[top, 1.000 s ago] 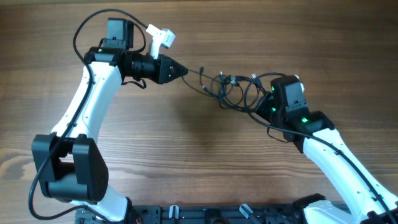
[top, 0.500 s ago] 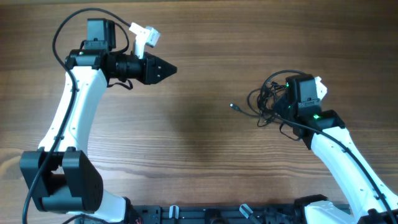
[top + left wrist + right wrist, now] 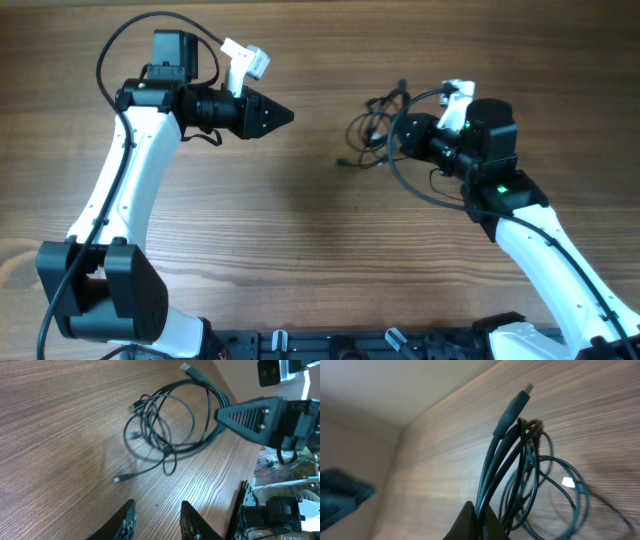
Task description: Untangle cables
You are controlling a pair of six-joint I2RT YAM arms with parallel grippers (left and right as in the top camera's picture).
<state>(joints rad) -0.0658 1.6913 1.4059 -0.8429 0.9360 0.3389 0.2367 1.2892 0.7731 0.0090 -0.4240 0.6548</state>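
Well, from where I stand, the cables (image 3: 372, 125) are gathered in one loose dark tangle over the far right part of the wooden table (image 3: 300, 230), just ahead of the right arm. The right claw (image 3: 407, 135) is pressed together on them, and several black strands run side by side out of its tip. In the right wrist view those strands (image 3: 520, 450) rise straight from the closed claw (image 3: 475, 521). One ends in a long plug (image 3: 519, 400) that sticks out past the rest, with rounder loops hanging behind it over the wood grain.

The left claw (image 3: 283, 116) is well apart from the tangle, pointing across the table toward it, with bare wood in between. Its own camera shows the two fingers (image 3: 126, 519) a little spread and nothing between them, so that claw (image 3: 157, 512) is empty. The same view shows the tangle (image 3: 167, 425) as several overlapping rings that cross near the middle. One thin loose end trails toward the camera and stops at a small connector (image 3: 119, 479) hanging in the air above the table. At the far side of the rings the dark pointed right claw (image 3: 235, 412) meets the outer loop. The bundle is lifted off the wood.
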